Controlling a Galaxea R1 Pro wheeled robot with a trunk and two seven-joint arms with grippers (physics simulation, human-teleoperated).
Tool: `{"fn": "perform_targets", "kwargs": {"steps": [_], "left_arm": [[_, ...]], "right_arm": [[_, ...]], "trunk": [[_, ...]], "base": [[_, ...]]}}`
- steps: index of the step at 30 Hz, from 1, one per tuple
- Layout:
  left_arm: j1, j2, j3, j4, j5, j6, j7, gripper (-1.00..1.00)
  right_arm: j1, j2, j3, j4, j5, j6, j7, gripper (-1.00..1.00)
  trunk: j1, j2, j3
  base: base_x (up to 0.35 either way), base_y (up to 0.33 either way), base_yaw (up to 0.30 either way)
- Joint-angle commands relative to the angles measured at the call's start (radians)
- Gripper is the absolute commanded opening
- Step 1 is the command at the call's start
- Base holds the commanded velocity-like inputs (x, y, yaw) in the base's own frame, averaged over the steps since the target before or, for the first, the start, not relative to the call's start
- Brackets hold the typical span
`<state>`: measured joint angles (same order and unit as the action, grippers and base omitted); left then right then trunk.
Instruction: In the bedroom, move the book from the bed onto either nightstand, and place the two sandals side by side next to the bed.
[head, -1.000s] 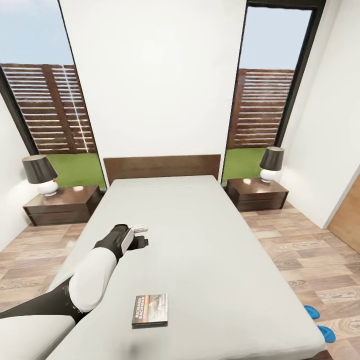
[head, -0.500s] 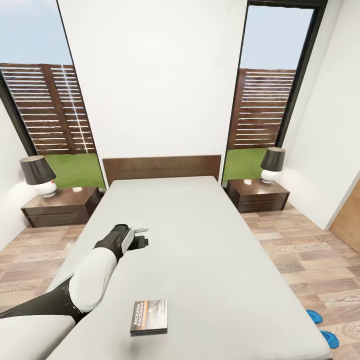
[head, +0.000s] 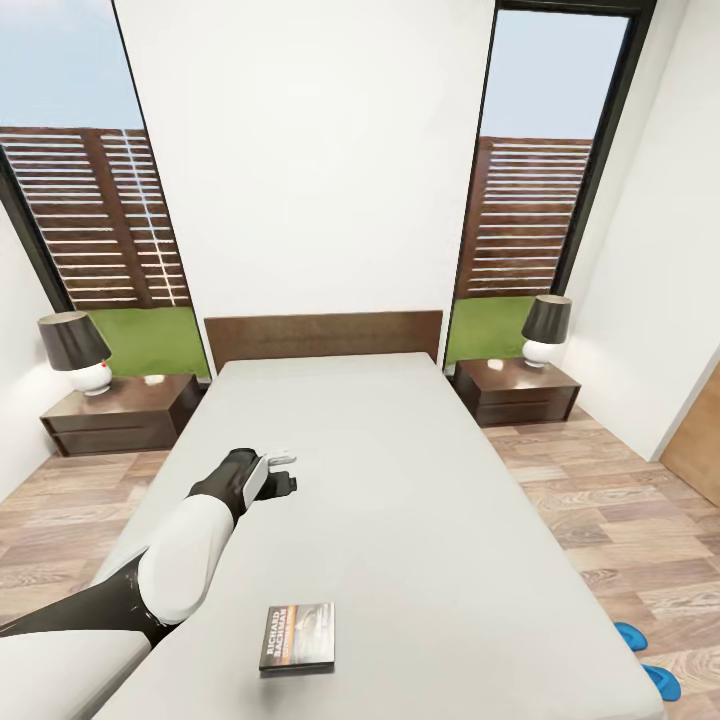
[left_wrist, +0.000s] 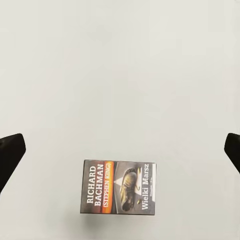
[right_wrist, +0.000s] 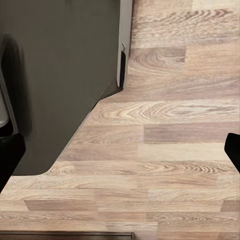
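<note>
Book (head: 297, 637) flat on pale mattress of bed (head: 420, 520), near foot end, slightly toward robot's left side. Dark cover face up, orange band, white lettering "RICHARD BACHMAN" readable in left wrist view (left_wrist: 119, 187). Nothing touching it.

Left gripper (head: 280, 472) out over mattress, well beyond book toward headboard (head: 323, 337), above bed surface. Fingers spread wide: in left wrist view dark fingertips (left_wrist: 10, 152) at opposite edges of frame, bare mattress and book between them, nothing held. White-and-black left arm (head: 180, 555) stretched forward from lower left of head view.

Right gripper (right_wrist: 120, 150) pointed down at wood-plank floor (right_wrist: 175, 125); dark fingertips at both frame edges, wide apart, empty. Dark grey robot part (right_wrist: 60, 75) alongside in same view.

Two blue sandals (head: 645, 658) on floor (head: 620, 520) by bed's right side near foot corner, close together, partly hidden by bed edge.

Nightstand (head: 115, 415) left of headboard, second nightstand (head: 518, 390) right of it, each with dark-shaded lamp (head: 76, 352) on top. Tall dark-framed windows (head: 530, 190) either side of white wall.
</note>
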<state>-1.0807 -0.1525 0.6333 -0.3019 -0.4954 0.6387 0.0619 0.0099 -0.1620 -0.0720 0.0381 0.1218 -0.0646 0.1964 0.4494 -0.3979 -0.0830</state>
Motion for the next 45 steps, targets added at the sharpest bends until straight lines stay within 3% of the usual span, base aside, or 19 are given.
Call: {"fn": "perform_targets", "kwargs": {"steps": [1,24,33,45], "left_arm": [[-0.001,-0.001,0.003,-0.001,0.005,0.004,0.006,1.0],[-0.001,-0.001,0.003,0.0,0.005,0.012,0.004,1.0],[-0.002,-0.001,0.003,-0.002,0.008,0.119,0.01,1.0],[-0.002,-0.001,0.003,-0.002,0.008,0.156,0.009,1.0]], "right_arm": [[-0.001,-0.001,-0.008,0.002,0.01,-0.006,0.002,1.0],[0.012,0.0,-0.008,0.002,0.01,-0.006,0.001,1.0],[0.013,0.004,-0.008,0.002,0.01,-0.006,-0.001,1.0],[0.013,0.008,-0.007,0.002,0.01,-0.006,-0.002,1.0]], "trunk": [[0.001,-0.002,-0.002],[0.001,-0.002,-0.002],[0.001,-0.002,-0.002],[0.001,-0.002,-0.002]], "base": [[0.002,0.0,0.0],[0.046,0.008,0.0],[0.0,0.0,0.0],[0.0,0.0,0.0]]}}
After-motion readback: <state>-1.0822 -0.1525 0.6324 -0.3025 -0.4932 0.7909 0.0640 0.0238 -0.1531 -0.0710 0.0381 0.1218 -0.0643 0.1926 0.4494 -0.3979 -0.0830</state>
